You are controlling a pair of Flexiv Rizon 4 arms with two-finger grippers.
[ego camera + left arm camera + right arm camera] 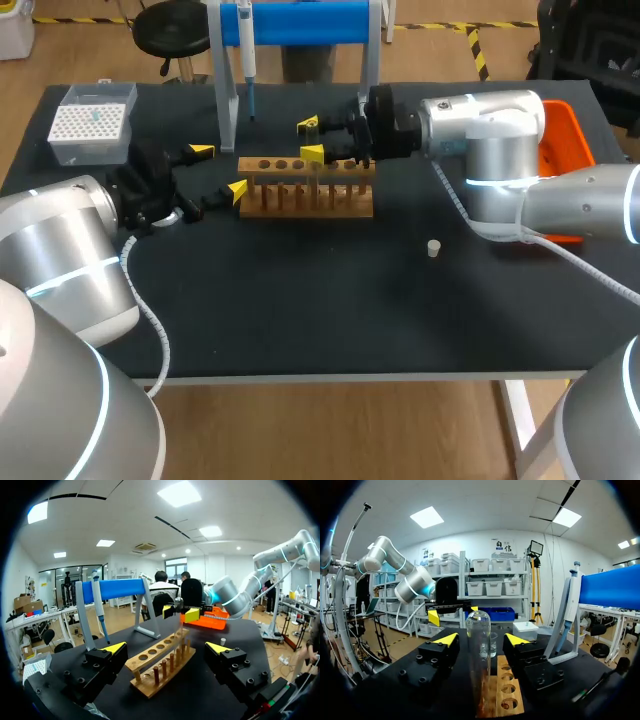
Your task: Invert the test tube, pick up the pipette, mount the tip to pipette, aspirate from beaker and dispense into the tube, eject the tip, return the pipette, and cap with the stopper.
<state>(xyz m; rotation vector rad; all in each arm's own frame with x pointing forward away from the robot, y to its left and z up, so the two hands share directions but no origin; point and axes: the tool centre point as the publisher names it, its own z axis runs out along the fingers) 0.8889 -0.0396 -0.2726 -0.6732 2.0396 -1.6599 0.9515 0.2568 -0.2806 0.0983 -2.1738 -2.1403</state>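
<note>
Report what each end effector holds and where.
Nothing is held. The right end effector straddles the test tube in the rack, fingers apart from it; the left end effector is open, empty.

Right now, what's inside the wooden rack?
One glass test tube stands in a hole near the wooden rack's middle, between the right gripper's open fingers. Other holes look empty; the tube's lower end is hidden.

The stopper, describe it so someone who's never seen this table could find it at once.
Start at the black table, then find the wooden rack near its middle. Past the rack's right end and nearer the robot, the stopper stands alone on bare tabletop: a small pale plug, touching nothing.
</note>
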